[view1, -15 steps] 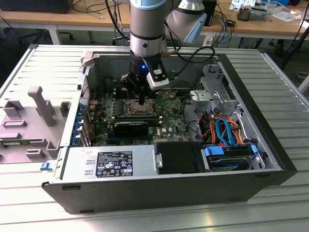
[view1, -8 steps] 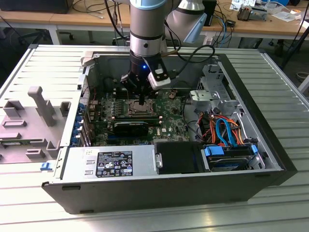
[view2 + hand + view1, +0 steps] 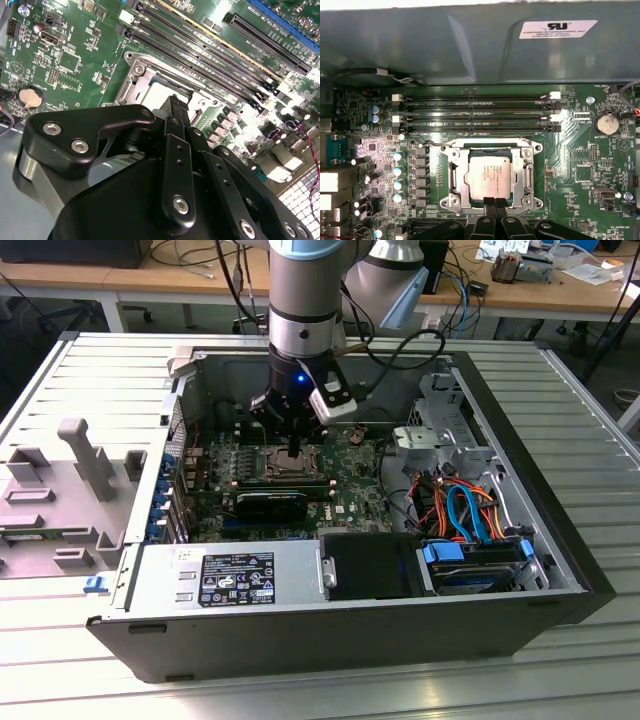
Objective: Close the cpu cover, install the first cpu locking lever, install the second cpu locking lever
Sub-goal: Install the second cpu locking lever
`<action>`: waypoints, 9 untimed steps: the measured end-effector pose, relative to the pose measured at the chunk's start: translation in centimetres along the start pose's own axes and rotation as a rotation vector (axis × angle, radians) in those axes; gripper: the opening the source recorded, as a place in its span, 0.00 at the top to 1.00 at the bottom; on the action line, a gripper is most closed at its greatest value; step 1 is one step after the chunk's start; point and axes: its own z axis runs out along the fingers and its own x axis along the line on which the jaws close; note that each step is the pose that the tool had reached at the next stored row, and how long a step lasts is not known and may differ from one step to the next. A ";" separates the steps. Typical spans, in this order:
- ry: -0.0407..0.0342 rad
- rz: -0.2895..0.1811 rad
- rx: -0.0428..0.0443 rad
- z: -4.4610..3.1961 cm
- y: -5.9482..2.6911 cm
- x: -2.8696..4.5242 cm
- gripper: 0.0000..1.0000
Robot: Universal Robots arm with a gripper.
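**A:** Where are you at right now?

**B:** I'm down inside the open computer case (image 3: 560,540), with my pincer (image 3: 495,202) over the green board (image 3: 570,150). Its fingertips sit pressed together with nothing between them, at the edge of the cpu cover (image 3: 527,172).

**A:** And the cover itself?

**B:** In the first wrist view it looks to lie flat on the socket, a silvery frame around the square chip (image 3: 487,175), just beside the row of long memory slots (image 3: 475,112). So I judge the closing part done or nearly so. In the exterior view the cover sits under my wrist, towards the back of the board, beyond the black oblong block (image 3: 272,502).

**A:** Can you see the locking levers?

**B:** Not well enough to say which side they sit on or whether either is hooked. My own fingers (image 3: 176,150) hide that edge of the frame in the second wrist view.

**A:** So how do you do this step well?

**B:** As I see it, press with the closed tips as one blunt finger, straight down on bare metal of the frame, never on the chip. Keep the push gentle and square so the cover doesn't skew. Stay clear of the small cylinders (image 3: 397,170) standing beside the socket, and of the round coin battery (image 3: 606,121) farther off.
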 end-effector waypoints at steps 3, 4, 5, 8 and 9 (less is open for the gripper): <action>-0.0005 -0.021 0.0006 0.00 0.00 0.00 0.89; -0.0007 -0.027 0.0008 0.00 0.00 0.00 0.89; -0.0009 -0.033 0.0010 0.00 0.00 0.00 0.89; -0.0015 -0.058 0.0016 0.00 0.00 0.00 0.89; -0.0017 -0.065 0.0019 0.00 0.00 0.00 0.89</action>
